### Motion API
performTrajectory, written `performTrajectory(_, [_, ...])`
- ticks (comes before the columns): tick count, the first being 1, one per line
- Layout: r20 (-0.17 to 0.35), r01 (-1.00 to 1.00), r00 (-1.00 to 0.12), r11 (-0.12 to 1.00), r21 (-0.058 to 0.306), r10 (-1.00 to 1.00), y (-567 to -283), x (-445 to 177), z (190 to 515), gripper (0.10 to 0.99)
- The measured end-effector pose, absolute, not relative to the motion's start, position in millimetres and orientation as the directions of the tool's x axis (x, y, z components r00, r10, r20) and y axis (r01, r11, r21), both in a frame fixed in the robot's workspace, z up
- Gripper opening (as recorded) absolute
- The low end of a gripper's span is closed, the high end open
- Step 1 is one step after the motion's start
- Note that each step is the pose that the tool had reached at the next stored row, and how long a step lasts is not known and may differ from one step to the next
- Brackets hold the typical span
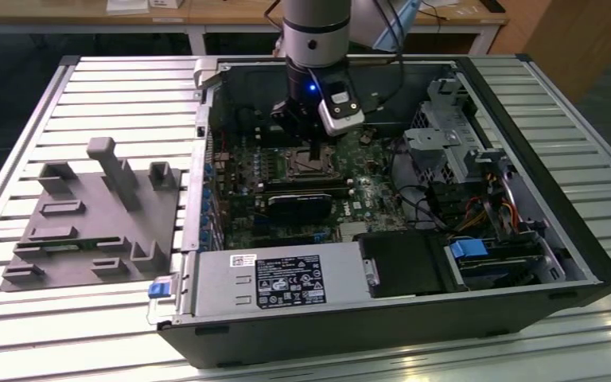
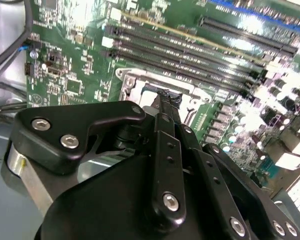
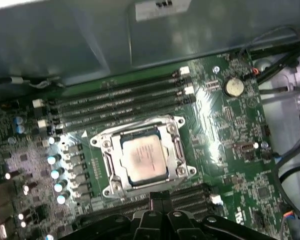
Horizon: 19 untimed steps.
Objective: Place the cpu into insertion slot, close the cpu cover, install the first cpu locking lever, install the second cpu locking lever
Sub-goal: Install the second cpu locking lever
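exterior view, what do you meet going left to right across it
grey plastic fixture block with upright posts → silver power supply box with labels → black gripper over the square silver-rimmed insertion slot → grey metal drive cage

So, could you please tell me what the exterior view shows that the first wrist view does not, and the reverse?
Exterior view alone: the grey fixture block beside the computer case, the power supply, and the arm reaching in. First wrist view alone: the cpu seated in the insertion slot, and a coin battery. Both share the green motherboard with the gripper by the socket.
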<state>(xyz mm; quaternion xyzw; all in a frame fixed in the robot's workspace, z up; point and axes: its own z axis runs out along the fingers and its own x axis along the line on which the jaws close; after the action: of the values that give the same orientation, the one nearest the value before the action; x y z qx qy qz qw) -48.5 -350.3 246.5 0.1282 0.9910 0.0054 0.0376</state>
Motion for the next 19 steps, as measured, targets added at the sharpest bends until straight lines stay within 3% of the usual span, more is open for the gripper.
performTrajectory(19, [-0.071, 0.171, -0.982, 0.985, 0.033, 0.173, -366, -59, 237, 0.102])
